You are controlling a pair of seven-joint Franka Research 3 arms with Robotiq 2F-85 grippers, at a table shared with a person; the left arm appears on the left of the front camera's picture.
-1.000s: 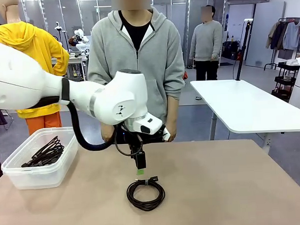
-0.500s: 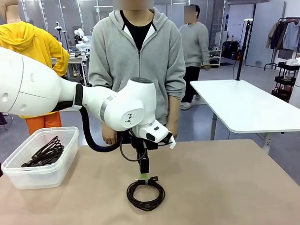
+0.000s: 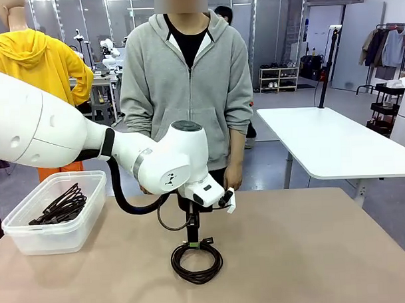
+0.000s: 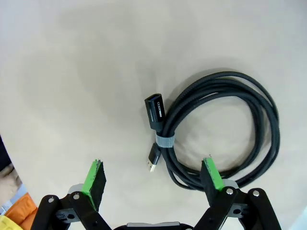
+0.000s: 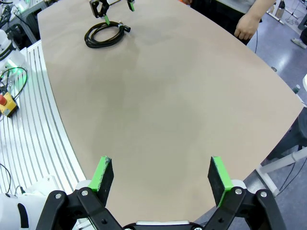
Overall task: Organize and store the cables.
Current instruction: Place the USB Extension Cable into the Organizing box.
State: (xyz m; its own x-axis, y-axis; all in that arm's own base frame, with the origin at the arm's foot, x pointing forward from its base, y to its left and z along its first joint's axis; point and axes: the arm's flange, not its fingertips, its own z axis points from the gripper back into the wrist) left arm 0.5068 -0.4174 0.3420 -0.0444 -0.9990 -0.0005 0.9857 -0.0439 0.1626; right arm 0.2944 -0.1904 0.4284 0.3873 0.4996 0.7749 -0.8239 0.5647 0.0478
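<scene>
One cable (image 3: 196, 261), a thin black cord wound into a round coil with black plug ends, lies on the table's near middle. My left gripper (image 3: 191, 239) hangs open just above the coil's far edge. In the left wrist view the coil (image 4: 266, 120) lies right of centre and its plugs (image 4: 155, 112) lie between the spread green pads (image 4: 96, 177) of that gripper (image 4: 153, 176). More coiled cables (image 3: 58, 206) lie in the clear plastic bin (image 3: 32, 240) at the left. My right gripper (image 5: 160, 176) stands open over bare tabletop, far from the coil (image 5: 103, 36).
A person in a grey hoodie stands at the table's far edge, a hand (image 5: 247, 24) hanging by its rim. The tan table (image 3: 312, 254) has free room right of the coil. A white table (image 3: 329, 144) stands behind on the right.
My left arm has come down and slightly toward the coil, bringing the open gripper close over its far edge. The coil has not moved. A person in the background walked behind the one in the grey hoodie.
</scene>
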